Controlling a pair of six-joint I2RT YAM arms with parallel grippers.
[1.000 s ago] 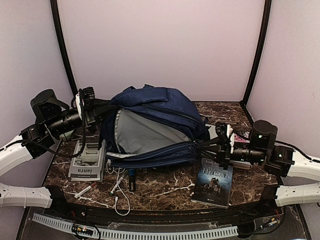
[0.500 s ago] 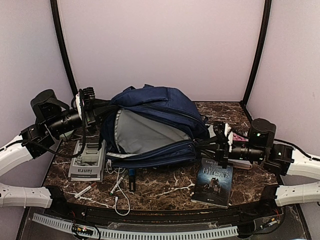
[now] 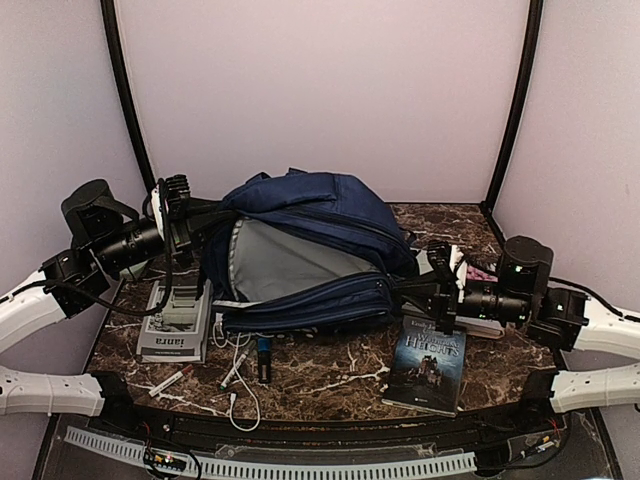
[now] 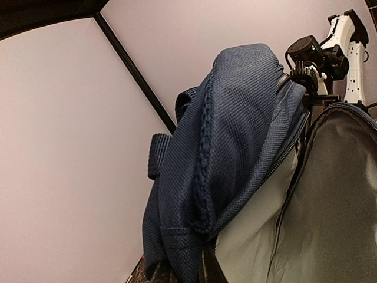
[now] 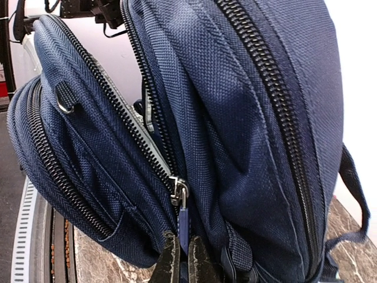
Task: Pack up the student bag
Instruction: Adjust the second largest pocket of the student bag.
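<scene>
On the brown marble table (image 3: 330, 380), the big navy blue fabric backpack (image 3: 330, 215) lies gaping and looks pretty empty. The dark paperback book (image 3: 428, 362), grey box (image 3: 175, 322) and white cables (image 3: 240, 395) wait outside. The left gripper (image 3: 195, 213) pinches the backpack's rim, and the right gripper (image 5: 181, 243) is clamped on the blue zipper pull (image 5: 182, 221).

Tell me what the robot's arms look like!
The left arm and right arm have smooth white shells low down and chunky black joints higher up. The black left claw and black right claw each have a small white part beside them. Thin black cables loop along both, and the right arm shows a tiny green light.
</scene>
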